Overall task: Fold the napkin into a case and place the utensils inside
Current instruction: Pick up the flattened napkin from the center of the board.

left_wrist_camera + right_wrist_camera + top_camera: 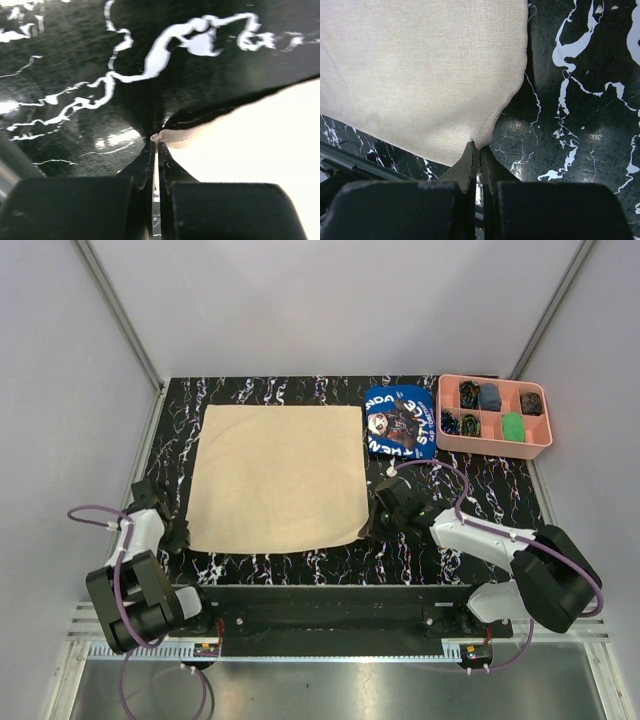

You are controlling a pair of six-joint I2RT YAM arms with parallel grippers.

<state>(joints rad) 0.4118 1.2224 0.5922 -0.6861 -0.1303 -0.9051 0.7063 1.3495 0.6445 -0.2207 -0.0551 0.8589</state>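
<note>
The plain beige napkin (278, 478) lies flat and unfolded on the black marbled table (460, 510). My left gripper (178, 536) is shut on its near left corner; the left wrist view shows the pinched corner (170, 136) at the fingertips (149, 150). My right gripper (368, 528) is shut on the near right corner; the right wrist view shows the napkin (420, 70) spreading away from the closed tips (472, 152). No utensils show.
A blue printed cloth (400, 422) lies at the back right of the napkin. A pink compartment tray (494, 416) with small items stands at the far right back. Grey walls enclose the table.
</note>
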